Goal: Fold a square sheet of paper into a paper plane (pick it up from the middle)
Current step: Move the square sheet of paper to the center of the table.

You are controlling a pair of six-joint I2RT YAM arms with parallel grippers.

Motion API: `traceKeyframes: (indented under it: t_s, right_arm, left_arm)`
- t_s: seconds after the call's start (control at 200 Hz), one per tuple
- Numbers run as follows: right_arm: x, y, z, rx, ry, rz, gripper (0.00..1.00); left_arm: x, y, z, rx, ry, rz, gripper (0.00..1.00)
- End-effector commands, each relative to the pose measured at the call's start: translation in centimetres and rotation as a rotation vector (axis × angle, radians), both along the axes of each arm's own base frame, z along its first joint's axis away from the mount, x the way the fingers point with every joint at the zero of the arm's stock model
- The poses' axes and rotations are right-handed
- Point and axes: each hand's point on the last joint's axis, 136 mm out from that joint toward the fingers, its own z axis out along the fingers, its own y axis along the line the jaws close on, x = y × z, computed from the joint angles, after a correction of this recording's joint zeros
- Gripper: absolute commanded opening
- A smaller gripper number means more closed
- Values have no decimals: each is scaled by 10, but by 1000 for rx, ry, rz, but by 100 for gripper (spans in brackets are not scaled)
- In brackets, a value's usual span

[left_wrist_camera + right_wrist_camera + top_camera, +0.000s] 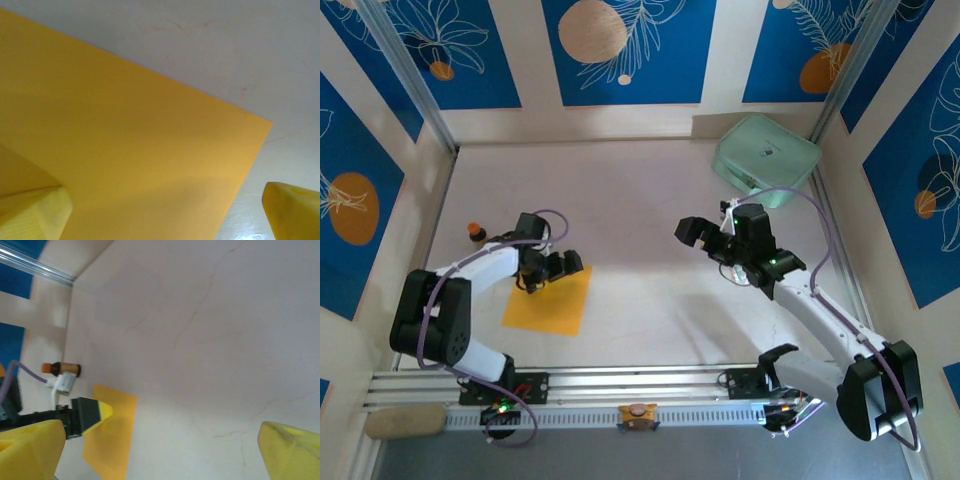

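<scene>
Beyond the paper (548, 305), bottle (475, 232), mint case (766, 160)

Table (640, 200): paper (548, 305), bottle (475, 232), green case (765, 160)

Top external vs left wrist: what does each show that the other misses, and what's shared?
Top external adds the layout: the right gripper open above the table, a mint-green case far right, an orange-capped bottle by the left arm, and most of the outline of the square sheet of paper. Left wrist adds close detail: yellow fingertips of the left gripper spread open, one over the paper, one past its edge. Shared: the sheet flat and unfolded on the table.
</scene>
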Motion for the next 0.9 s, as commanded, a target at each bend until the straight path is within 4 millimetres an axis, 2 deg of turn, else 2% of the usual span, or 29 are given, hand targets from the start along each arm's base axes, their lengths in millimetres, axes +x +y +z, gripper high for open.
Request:
traceKeyframes:
  t_s: [0.0, 0.08, 0.145, 0.205, 0.325, 0.51, 0.68, 0.79, 0.895]
  right_arm:
    - [1, -10, 6, -94, 25, -3, 99]
    - [2, -15, 10, -91, 28, 7, 99]
    - [2, -14, 16, 5, 17, 40, 99]
    - [3, -18, 9, 102, 48, 20, 99]
    - [3, -26, -11, 186, 147, -6, 99]
    - [-11, -15, -39, 177, 291, 33, 99]
    - [-28, -6, -66, 180, 386, 33, 99]
    - [-33, -8, -73, 160, 386, 5, 99]
    - [-32, -12, -69, 147, 341, -7, 99]
  left_arm:
    - [-14, -9, -16, -68, 68, 37, 100]
    - [-12, -17, -15, -106, 54, 74, 100]
    - [-8, -26, -13, -125, 34, 103, 100]
    - [-2, -39, -10, -145, 10, 130, 100]
    - [11, -79, -3, -183, -29, 149, 99]
    - [22, -137, -5, -164, -34, 125, 97]
    - [33, -182, 0, -185, -53, 76, 97]
    - [39, -192, 17, -156, -118, 23, 96]
    - [44, -185, 36, -82, -193, -66, 94]
